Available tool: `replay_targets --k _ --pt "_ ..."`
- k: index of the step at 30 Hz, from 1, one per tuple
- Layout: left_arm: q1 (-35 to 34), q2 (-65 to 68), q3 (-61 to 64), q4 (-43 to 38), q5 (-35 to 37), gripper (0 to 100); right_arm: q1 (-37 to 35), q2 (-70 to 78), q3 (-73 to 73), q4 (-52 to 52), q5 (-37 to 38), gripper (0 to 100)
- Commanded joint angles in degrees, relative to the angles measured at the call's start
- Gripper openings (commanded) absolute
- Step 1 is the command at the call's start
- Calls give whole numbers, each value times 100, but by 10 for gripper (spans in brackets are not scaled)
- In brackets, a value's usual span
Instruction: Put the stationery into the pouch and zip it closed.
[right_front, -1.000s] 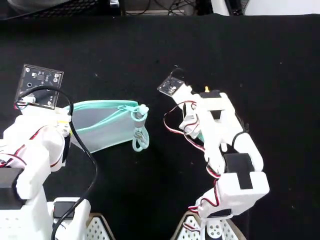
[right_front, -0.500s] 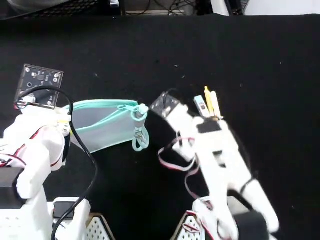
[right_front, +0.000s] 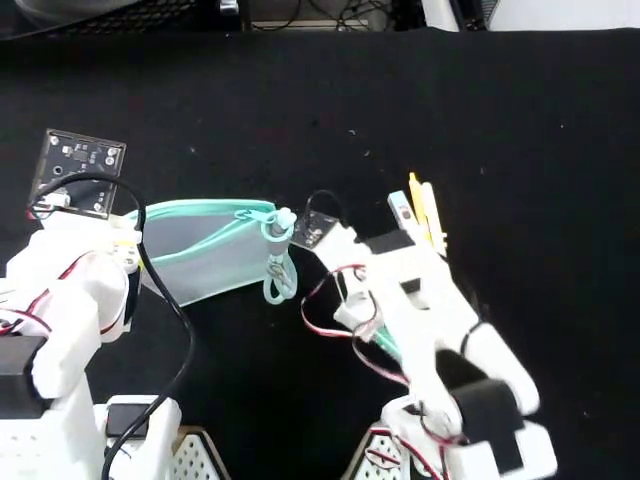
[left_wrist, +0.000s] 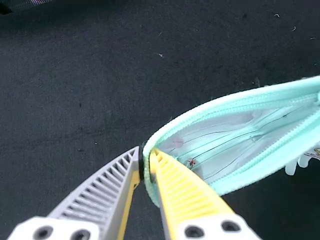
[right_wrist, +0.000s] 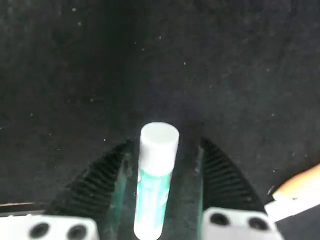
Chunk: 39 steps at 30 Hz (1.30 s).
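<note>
The mint-green pouch (right_front: 205, 250) lies at the left of the black table, its zip open and the clear lining showing (left_wrist: 225, 145). My left gripper (left_wrist: 145, 162) is shut on the pouch's end seam. My right gripper (right_wrist: 159, 160) is open around a white and teal tube (right_wrist: 156, 170) on the black cloth. In the high view the right arm (right_front: 410, 290) stands right of the pouch's zip pull (right_front: 280, 228). A yellow pen (right_front: 425, 212) and a small white item (right_front: 400, 210) lie on the table just beyond that arm.
A square circuit board (right_front: 78, 172) sits at the far left behind the left arm. Loose red and white wires (right_front: 335, 305) hang from the right arm. An orange and white tip (right_wrist: 300, 189) shows at the edge of the right wrist view.
The right arm pulled back from the stationery spot, uncovering the yellow pen, and its wrist swung left toward the pouch. The left arm and pouch stayed still.
</note>
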Motion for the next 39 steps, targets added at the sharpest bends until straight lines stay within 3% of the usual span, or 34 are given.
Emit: replay_targets --k 1,10,14,17,22,27,29,34,39 --pt "-48 62 549 44 -26 33 -79 286 -400 44 290 157" --pt "-48 62 549 44 -26 33 -70 831 -409 -246 484 151" --pt "-48 62 549 44 -26 33 -44 787 -462 -440 484 5" --pt "-48 62 549 44 -26 33 -53 365 -470 -387 484 10" --pt "-48 62 549 44 -26 33 -44 -1367 -514 343 457 12" --pt "-48 62 549 44 -26 33 -44 -4295 -699 1037 360 12" --pt "-48 62 549 44 -26 33 -79 -5525 -892 1064 -35 12" --pt "-48 62 549 44 -26 33 -396 -7688 -1473 62 -1240 12" --pt "-48 62 549 44 -26 33 -1354 -7934 -1376 -1451 -1653 13"
